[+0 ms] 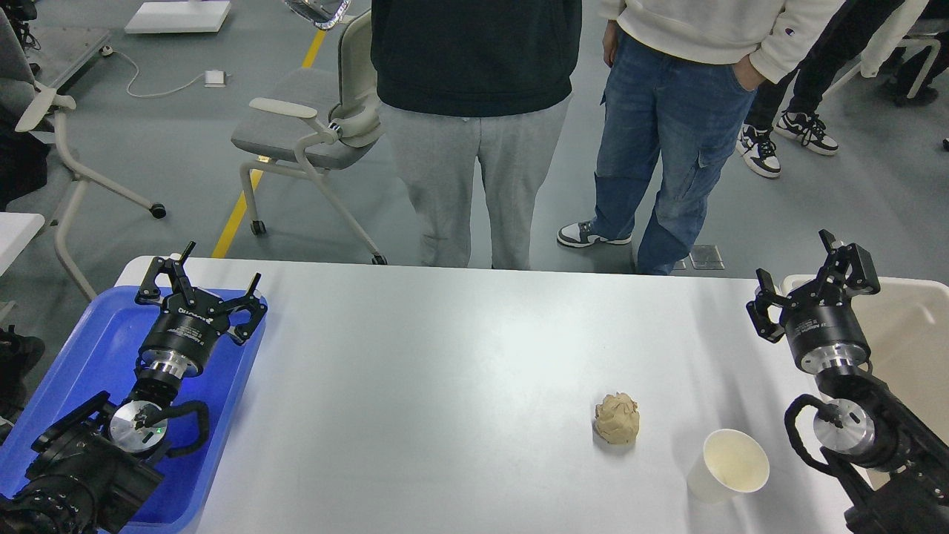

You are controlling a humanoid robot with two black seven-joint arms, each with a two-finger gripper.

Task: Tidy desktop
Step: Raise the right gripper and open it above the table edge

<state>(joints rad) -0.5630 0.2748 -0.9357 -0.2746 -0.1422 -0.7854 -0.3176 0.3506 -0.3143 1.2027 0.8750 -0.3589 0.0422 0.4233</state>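
desktop holds crumpled paper and cup; left gripper and right gripper spread open; lettering unreadable.

Single head view, angled down, desktop close

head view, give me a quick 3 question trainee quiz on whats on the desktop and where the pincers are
1. True or false: the paper cup stands upright on the desktop.
2. Which container does the left pincer hover over: A) the blue tray, B) the beige bin, C) neither?
3. Fill in: the crumpled paper ball lies to the ____ of the cup in the view.

Key
1. True: it is upright, its open mouth facing up.
2. A. The right pincer is by the beige bin; both pincers are open and hold nothing.
3. Left, a little apart from it.
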